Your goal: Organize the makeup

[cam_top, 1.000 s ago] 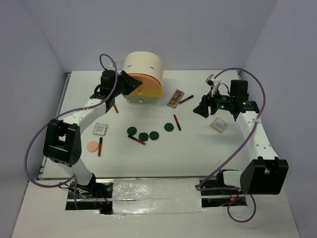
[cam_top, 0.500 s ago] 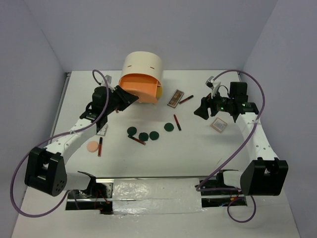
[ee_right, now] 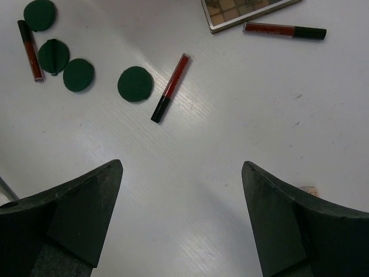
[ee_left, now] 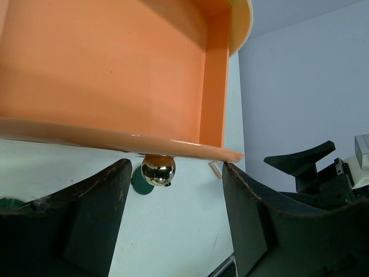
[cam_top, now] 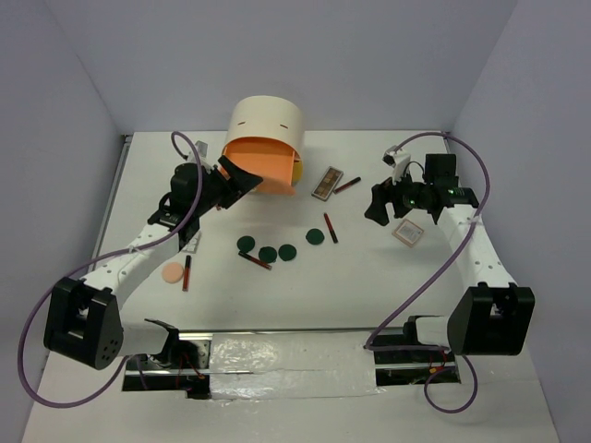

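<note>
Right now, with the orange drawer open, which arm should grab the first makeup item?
Probably right. The right claw hangs open above the table, with a dark-red stick and a green disc just ahead. The left claw sits open around the gold knob of the orange drawer.

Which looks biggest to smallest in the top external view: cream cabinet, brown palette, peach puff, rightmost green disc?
1. cream cabinet, by far the largest
2. brown palette
3. peach puff
4. rightmost green disc
The puff and the disc look close in size; the puff seems slightly wider.
</note>
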